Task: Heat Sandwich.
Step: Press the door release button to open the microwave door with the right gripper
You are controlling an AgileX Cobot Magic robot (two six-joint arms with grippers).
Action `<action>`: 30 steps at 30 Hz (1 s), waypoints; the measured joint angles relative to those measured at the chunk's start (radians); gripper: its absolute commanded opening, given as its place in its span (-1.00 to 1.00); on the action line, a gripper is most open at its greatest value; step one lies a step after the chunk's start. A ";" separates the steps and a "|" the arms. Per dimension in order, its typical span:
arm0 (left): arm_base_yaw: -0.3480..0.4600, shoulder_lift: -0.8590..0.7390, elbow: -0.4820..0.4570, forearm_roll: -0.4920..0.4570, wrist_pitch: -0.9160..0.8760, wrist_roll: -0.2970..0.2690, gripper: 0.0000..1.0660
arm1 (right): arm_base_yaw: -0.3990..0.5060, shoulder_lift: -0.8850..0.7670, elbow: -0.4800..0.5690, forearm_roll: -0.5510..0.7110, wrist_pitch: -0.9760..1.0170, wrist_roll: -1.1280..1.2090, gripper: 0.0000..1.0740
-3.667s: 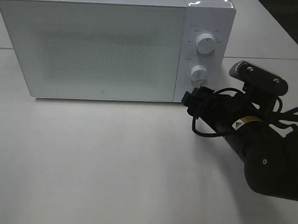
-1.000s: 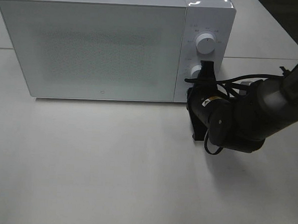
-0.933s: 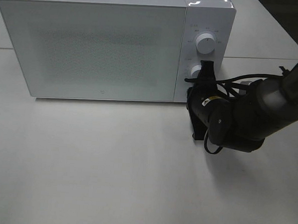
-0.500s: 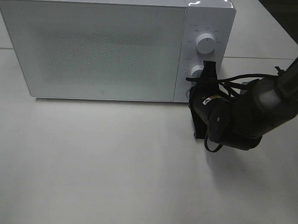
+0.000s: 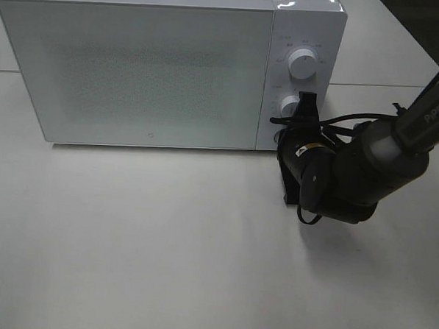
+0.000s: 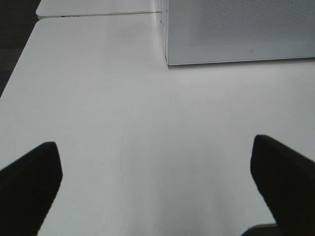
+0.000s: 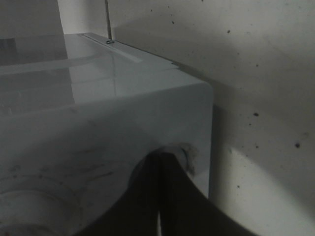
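White microwave [image 5: 151,65] sits with its door shut on the pale table [image 5: 164,243]. The right gripper [image 5: 306,106], fingers pressed together, points at the control panel just beside the lower dial [image 5: 289,106]. The left gripper [image 6: 156,169] hangs spread wide over the tabletop. Where the sandwich is, I cannot tell.

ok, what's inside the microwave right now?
Can't tell. The microwave door is shut and its dotted panel shows nothing through it. No sandwich is visible in any view. Outside, the right gripper, shut, sits at the lower knob.
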State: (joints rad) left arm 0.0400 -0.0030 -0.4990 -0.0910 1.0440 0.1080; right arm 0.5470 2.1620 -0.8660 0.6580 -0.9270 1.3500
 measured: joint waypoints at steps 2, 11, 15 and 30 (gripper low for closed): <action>0.000 0.000 0.000 0.000 0.000 0.000 0.94 | 0.000 0.013 -0.012 0.008 -0.009 -0.002 -1.00; 0.000 0.000 0.000 0.000 0.000 0.000 0.94 | -0.005 0.034 -0.077 0.047 0.064 -0.065 -0.99; 0.000 0.000 0.000 0.000 0.000 0.000 0.94 | -0.005 0.034 -0.078 0.053 0.066 -0.073 -0.99; 0.000 0.000 0.000 0.000 0.000 0.000 0.94 | -0.008 0.034 -0.080 0.054 0.086 -0.073 -0.98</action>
State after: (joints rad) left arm 0.0400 -0.0030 -0.4990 -0.0910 1.0440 0.1080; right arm 0.5390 2.1960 -0.9460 0.7120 -0.8410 1.2770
